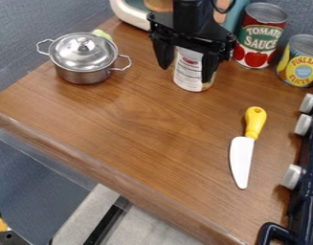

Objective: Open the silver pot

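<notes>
Counter point(133, 124); lidded pot point(85, 76) near edge; gap to gripper point(186, 73)

Wooden surface point(139, 124). Toy knife point(242, 158) lying flat toward right side, yellow handle pointing away, white blade tip toward near edge. Farther back, white-labelled can point(188, 76), upright. Right of it, red-labelled can point(257, 40), upright; yellow-labelled can point(303, 64) just beside that. Dark blue toy stove point(308, 191) along right edge, grey knobs point(291, 177) facing surface. Small yellow-green item point(102, 34) at far left.
</notes>
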Controlling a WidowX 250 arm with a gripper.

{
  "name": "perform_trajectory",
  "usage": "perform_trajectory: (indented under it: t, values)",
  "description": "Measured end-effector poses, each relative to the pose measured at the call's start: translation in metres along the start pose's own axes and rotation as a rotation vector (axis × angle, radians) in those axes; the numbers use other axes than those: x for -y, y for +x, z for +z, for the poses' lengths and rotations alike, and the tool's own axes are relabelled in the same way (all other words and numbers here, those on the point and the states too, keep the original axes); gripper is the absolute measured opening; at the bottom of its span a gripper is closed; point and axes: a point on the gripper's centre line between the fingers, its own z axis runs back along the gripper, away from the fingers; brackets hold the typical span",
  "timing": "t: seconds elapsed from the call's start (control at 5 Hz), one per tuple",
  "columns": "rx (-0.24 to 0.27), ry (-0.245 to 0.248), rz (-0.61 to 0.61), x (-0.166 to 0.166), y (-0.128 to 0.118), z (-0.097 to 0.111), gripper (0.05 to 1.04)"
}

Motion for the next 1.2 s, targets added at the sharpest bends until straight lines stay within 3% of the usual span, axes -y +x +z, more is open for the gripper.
perform_trajectory:
  t: [0.2, 0.6, 1.2]
  values:
    - [-0.029, 0.005, 0.003, -0.001, -0.003, -0.008, 1.000]
    - [-0.036, 0.034, 0.176, -0.056, 0.002, -0.002, 1.000]
    - [-0.050, 0.161, 0.464, -0.145, -0.010, 0.007, 1.000]
